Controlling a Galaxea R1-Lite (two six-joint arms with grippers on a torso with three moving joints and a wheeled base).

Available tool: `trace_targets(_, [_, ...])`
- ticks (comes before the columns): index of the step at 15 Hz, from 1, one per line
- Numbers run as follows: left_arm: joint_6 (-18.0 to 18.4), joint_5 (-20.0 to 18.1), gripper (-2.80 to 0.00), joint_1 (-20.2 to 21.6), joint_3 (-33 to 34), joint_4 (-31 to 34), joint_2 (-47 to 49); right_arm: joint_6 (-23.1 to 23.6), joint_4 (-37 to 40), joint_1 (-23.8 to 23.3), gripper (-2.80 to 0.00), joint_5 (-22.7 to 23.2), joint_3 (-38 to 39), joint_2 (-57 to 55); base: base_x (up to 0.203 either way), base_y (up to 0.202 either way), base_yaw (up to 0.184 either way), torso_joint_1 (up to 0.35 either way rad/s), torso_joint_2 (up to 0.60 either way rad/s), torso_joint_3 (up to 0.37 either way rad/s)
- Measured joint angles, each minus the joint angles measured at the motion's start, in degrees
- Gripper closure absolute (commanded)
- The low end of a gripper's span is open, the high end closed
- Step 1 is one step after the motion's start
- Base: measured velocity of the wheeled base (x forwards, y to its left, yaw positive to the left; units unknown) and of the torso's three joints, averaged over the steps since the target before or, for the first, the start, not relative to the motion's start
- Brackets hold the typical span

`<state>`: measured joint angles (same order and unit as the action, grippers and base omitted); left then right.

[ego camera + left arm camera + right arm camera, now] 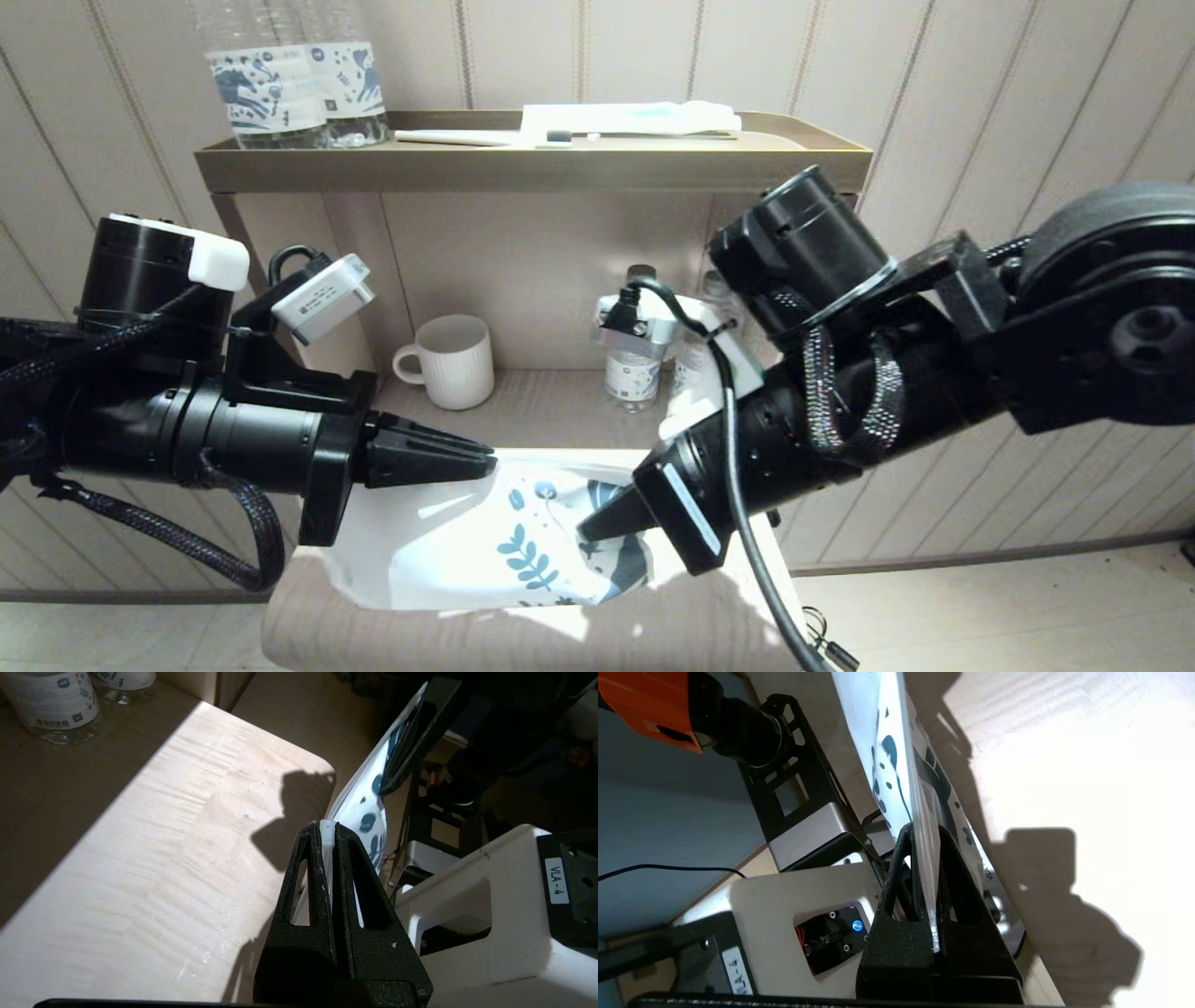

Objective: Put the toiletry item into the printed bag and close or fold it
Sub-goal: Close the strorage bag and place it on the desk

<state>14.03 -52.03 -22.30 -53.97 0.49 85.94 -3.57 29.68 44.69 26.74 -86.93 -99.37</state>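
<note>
I hold the printed bag (448, 551), a white pouch with dark teal leaves, hanging between both grippers just above the low table (392, 644). My left gripper (487, 462) is shut on the bag's top edge at its plain end. In the left wrist view a white strip end (327, 833) sits pinched between the left gripper's (327, 828) tips, and the bag (369, 807) runs away from them. My right gripper (586, 532) is shut on the leaf-printed end. The right wrist view shows the bag's (887, 728) clear edge clamped in the right gripper (924, 833). The mint-white toothbrush is on the upper tray.
A white mug (455, 359) and small bottles (633, 373) stand on the shelf behind the bag. On the upper tray (523, 168) are water bottles (294, 84), a white-and-light-blue packet (635, 119) and a white toothbrush with dark bristles (557, 137).
</note>
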Motion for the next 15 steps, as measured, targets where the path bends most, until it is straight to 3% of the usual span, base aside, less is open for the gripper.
trace_targets(10, [0.11, 0.05, 0.00, -0.02, 0.17, 0.06, 0.27, -0.04, -0.09, -9.31, 0.00, 0.04, 15.75, 17.64, 0.000, 0.000, 0.000, 0.000, 0.00, 0.000])
trace_targets(15, [0.11, 0.11, 0.00, -0.02, 0.13, 0.00, 0.90, -0.01, -0.24, -10.00, 0.00, 0.60, 17.58, 19.46, 0.000, 0.000, 0.000, 0.000, 0.00, 0.000])
